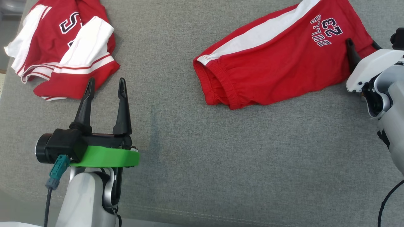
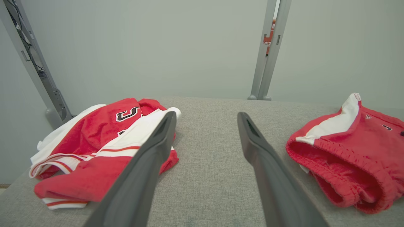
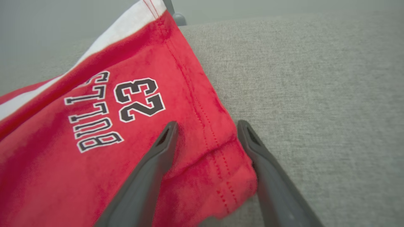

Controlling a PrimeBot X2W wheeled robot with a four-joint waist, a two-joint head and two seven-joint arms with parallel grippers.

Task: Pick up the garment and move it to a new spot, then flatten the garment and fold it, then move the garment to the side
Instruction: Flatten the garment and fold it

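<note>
On the grey surface (image 1: 221, 151) we should slide our spread right claw (image 3: 206, 124) further over the shorts' (image 1: 277, 63) hem corner, then pinch both layers; left claw (image 1: 106, 81) hangs spread, empty.

Grey woven fabric covers the bench (image 1: 221, 157). A crumpled red-and-white jersey (image 1: 63, 47) lies at its far left corner. Two grey metal posts (image 2: 268, 50) stand behind the far edge, against a pale wall (image 2: 157, 47).
</note>
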